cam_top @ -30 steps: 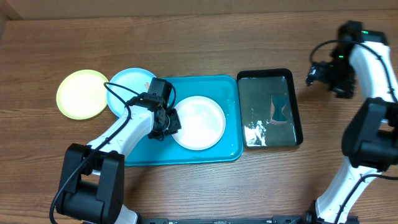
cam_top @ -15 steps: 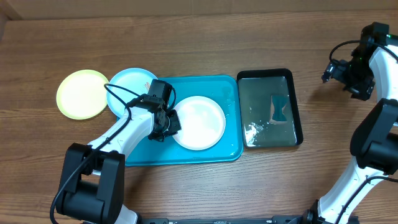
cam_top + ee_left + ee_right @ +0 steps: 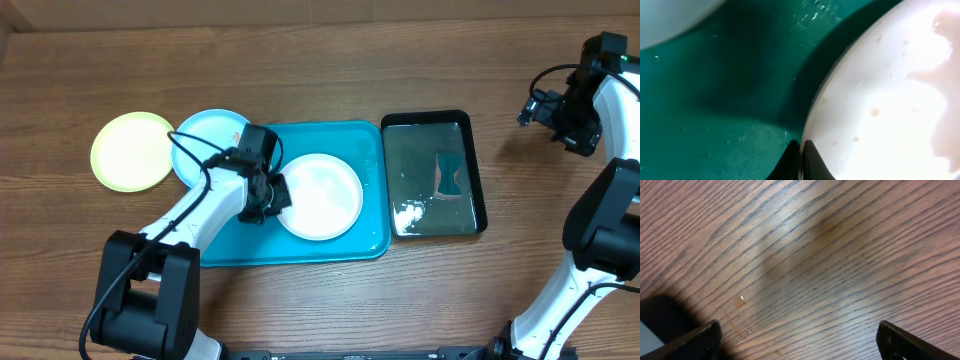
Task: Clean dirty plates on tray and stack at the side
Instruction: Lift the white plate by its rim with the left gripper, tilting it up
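Wooden table [image 3: 300, 60] unchanged; left fingers [image 3: 790, 162] have pinched shut on white plate [image 3: 318, 196] rim; right fingers [image 3: 695, 340] spread wide, empty.

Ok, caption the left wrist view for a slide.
Left claw pinches the rim of the white plate in the wet turquoise tray.

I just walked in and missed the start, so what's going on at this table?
The left tool is shut on the rim of the round white plastic plate, which lies in the large turquoise plastic tray and shows small orange specks. The right tool hangs open over the bare wooden table at far right. A light blue round plate lies on the tray's back left corner, a yellow-green round plate lies left of the tray, and a glossy black tray sits to its right.
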Robot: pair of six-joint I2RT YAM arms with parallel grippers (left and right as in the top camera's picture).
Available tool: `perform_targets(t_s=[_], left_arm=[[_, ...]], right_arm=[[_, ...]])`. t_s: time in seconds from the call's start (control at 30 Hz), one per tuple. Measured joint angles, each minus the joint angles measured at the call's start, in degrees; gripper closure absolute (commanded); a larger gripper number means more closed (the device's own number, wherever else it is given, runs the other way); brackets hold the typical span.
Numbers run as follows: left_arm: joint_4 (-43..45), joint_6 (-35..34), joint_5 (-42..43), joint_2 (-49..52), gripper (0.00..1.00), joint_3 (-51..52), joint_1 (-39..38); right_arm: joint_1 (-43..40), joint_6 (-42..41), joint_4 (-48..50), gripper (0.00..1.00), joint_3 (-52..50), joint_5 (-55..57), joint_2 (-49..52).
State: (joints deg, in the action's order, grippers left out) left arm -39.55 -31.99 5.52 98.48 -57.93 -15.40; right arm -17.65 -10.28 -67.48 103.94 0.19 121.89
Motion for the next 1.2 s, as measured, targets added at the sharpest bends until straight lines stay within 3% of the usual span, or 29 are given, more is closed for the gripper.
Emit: perform_targets(t_s=[0.37,0.73,1.0,1.2], left_arm=[[-10.8,3.2,-4.8,0.0,0.96,-20.9,-0.1],[-4.6,3.9,-7.8,0.0,0.96,-26.1,-8.5],[0.2,5.1,-18.3,0.0,0.96,-26.1,-17.9],[3.1,9.8,-32.5,0.0,0.96,-26.1,-27.1]], right_arm=[[0.0,0.0,0.0,0.0,0.0,0.0,0.0],[0.0,0.0,0.0,0.0,0.0,0.0,0.0],[0.0,0.0,0.0,0.0,0.0,0.0,0.0],[0.0,0.0,0.0,0.0,0.0,0.0,0.0]])
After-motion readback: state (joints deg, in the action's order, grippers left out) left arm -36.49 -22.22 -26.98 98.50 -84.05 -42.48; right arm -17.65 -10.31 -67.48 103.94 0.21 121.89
